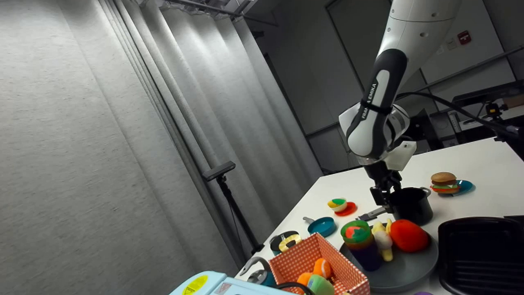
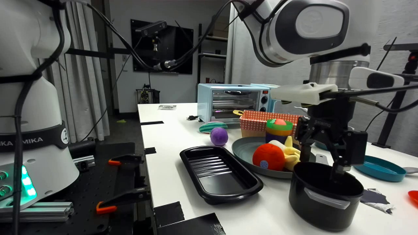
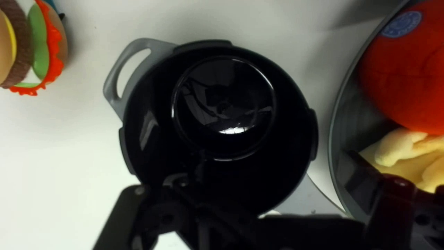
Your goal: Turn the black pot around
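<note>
One black pot [image 2: 321,214], one black tray [image 2: 225,186], one grey plate [image 2: 244,150] and one burger [image 1: 445,182] are on the worktop [image 2: 173,140]. The pot sits beneath the gripper [image 2: 321,168], which is spread wide, one finger [image 2: 337,174] inside, grasping nothing.

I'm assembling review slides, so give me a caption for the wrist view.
Open gripper at the black pot, whose grey loop handle points toward the toy hamburger; grey plate alongside.

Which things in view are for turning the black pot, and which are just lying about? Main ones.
For the job:
black pot
tool, jaws apart

Lying about:
burger
tray
grey plate
red toy
yellow toy
cups
basket
purple ball
teal pan
oven
</note>
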### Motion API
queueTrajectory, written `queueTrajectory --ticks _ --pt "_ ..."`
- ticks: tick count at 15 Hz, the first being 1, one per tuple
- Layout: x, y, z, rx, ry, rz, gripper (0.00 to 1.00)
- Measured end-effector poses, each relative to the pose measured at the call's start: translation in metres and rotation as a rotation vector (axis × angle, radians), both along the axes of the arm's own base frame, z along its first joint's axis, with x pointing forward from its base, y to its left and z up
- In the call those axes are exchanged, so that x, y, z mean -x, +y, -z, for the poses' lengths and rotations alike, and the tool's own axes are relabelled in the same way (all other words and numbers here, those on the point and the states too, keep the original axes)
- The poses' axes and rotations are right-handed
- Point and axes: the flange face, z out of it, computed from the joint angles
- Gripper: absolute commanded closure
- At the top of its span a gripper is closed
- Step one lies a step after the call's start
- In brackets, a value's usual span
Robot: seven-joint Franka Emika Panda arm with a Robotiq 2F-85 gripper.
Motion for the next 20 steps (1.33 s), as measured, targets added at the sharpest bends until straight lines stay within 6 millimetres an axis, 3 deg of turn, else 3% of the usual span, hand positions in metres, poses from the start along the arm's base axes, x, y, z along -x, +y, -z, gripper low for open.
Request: queueTrajectory --ticks 2,6,10,20 --pt "0.001 -0.001 0.004 -0.002 0.006 0.001 0.4" --pt "0.002 -0.002 0.006 -0.003 0.01 0.005 0.73" --pt "0.002 -0.004 0.005 -0.002 0.007 0.006 1.0" --pt "-0.007 -0.023 -0.018 -0.006 -0.047 -0.053 0.98"
